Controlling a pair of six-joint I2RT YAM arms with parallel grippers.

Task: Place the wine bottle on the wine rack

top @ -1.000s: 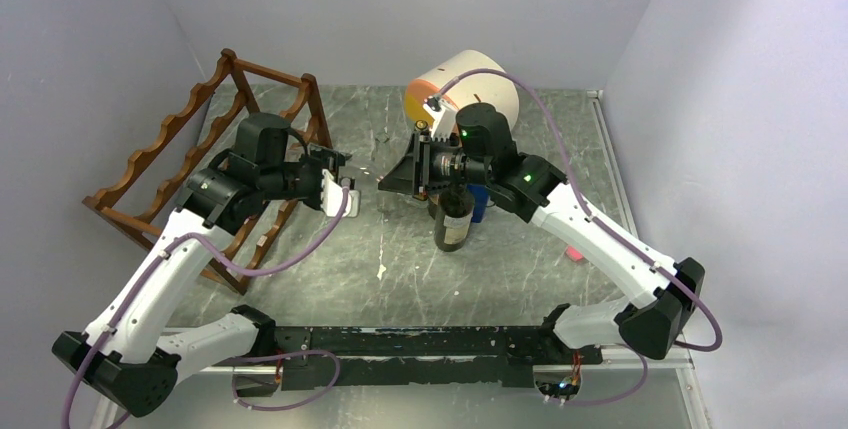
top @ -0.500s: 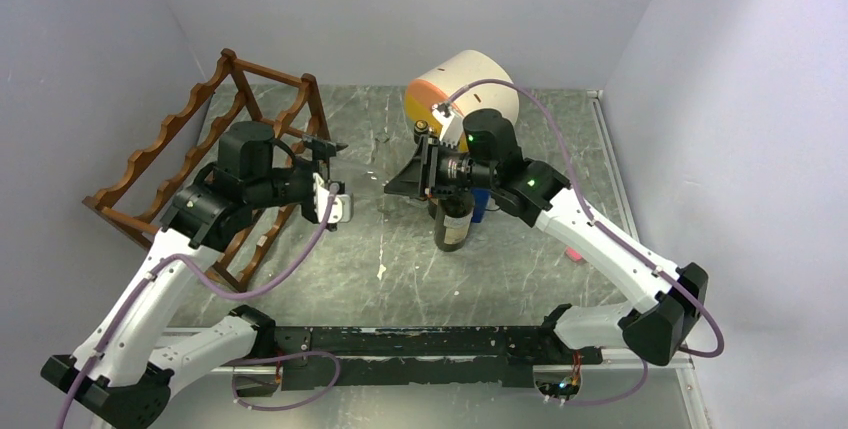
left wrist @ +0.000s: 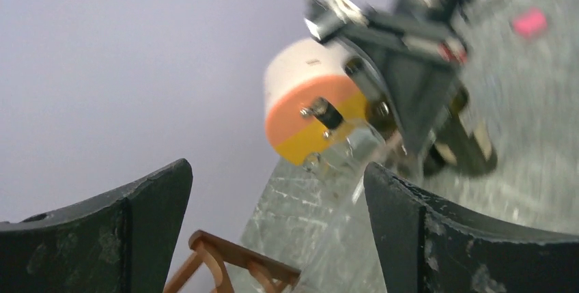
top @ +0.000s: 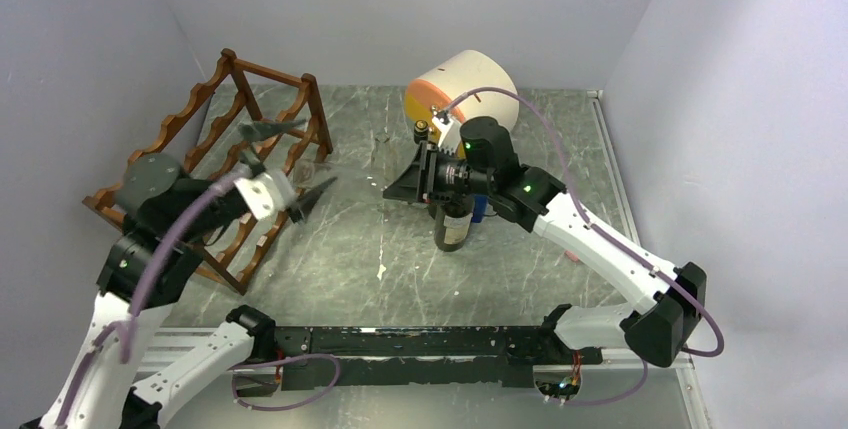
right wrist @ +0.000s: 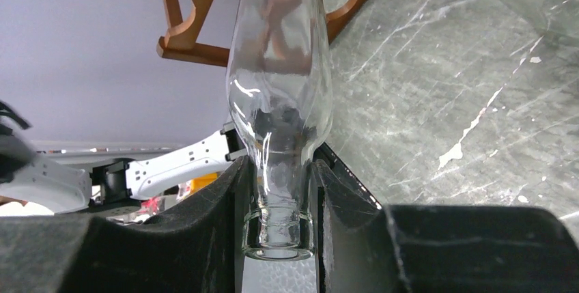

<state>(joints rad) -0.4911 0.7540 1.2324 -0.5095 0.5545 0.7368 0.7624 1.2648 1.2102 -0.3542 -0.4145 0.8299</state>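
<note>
Right pincer (right wrist: 278, 173) clamps clear glass wine bottle (right wrist: 280, 67) by neck so body leads toward reddish-brown wooden wine rack (top: 172, 137) at 9 o'clock; left pincer (top: 290, 163) gaping, empty.

Overall light: bright, even and diffuse, coming from overhead; the pale walls show no hot spots.
Shadows: faint and soft-edged on the table (top: 400, 259), slightly darker under the wine rack (top: 215, 164).
Motion blur: the left gripper (top: 290, 161) and its arm are smeared in the top view. The left wrist view is streaked throughout, and the orange-and-white cylinder (left wrist: 314, 108) is soft.
Focus: the right wrist view is crisp on the marbled surface. The right gripper (right wrist: 280, 170) is dark and underlit.
Glare: white highlights on the clear glass bottle (right wrist: 280, 102); the rack looks warped through it.
</note>
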